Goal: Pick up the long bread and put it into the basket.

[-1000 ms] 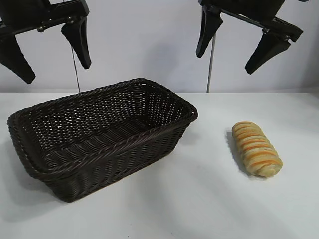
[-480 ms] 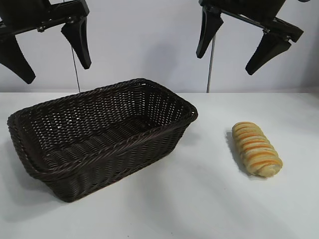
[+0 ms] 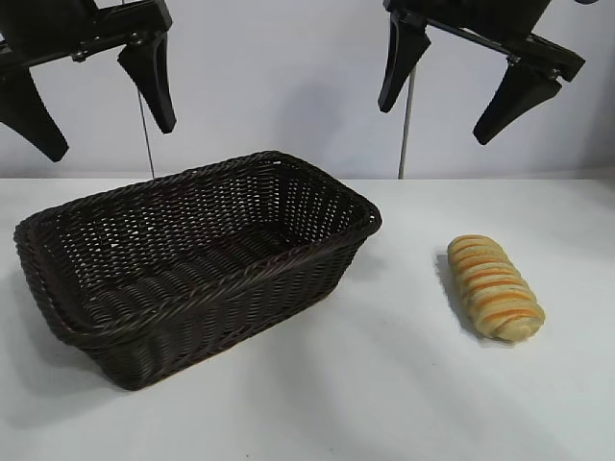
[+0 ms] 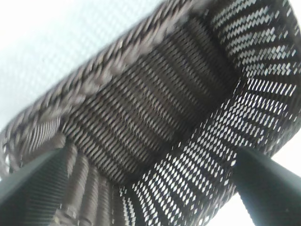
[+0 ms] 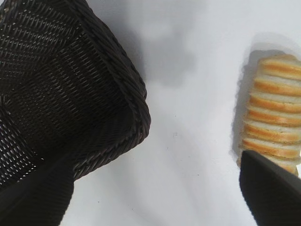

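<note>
The long bread, a golden-tan ridged loaf with orange-brown stripes, lies on the white table at the right; it also shows in the right wrist view. The basket, dark brown woven wicker, stands empty at the left and also shows in both wrist views. My right gripper hangs open high above the table, between basket and bread. My left gripper hangs open high above the basket's left end.
The white table runs bare in front of and between the basket and the bread. A thin vertical rod stands behind the table against the pale wall.
The right gripper has shifted very slightly; the bread, the basket and the left arm have not moved.
</note>
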Robot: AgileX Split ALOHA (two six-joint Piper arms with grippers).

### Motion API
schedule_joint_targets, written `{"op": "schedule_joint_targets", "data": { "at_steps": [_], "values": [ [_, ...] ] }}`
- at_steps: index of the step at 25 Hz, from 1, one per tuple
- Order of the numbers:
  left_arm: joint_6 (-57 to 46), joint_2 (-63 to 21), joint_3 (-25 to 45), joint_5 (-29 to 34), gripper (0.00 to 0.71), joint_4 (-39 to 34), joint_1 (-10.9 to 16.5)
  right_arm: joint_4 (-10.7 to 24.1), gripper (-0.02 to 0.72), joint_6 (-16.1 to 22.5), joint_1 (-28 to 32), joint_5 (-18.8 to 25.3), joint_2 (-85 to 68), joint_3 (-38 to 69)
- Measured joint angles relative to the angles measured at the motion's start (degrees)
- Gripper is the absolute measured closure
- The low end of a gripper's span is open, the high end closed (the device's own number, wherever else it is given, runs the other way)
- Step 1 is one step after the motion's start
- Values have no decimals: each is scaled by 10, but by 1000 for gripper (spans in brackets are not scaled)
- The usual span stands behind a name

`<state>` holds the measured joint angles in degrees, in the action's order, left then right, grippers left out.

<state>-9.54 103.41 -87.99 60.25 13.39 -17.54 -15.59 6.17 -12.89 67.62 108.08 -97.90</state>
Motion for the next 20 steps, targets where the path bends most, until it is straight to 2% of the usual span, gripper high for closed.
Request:
{"op": "schedule_joint_targets", "data": {
  "at_steps": [5,9,11,15,20],
  "values": [
    [-13,-1,0,7,16,0,9,0,18,0,0,0,0,0],
    [-35,-32,20,11,16,-6,38,1,18,-1,0,2,0,0],
    [-58,-58,48,6,16,-25,48,1,18,-2,0,2,0,0],
    [-103,-101,140,-24,16,-57,50,1,18,-5,0,3,0,0],
    [-120,-106,264,-106,16,-23,50,1,18,-9,0,3,0,0]
  ]
}}
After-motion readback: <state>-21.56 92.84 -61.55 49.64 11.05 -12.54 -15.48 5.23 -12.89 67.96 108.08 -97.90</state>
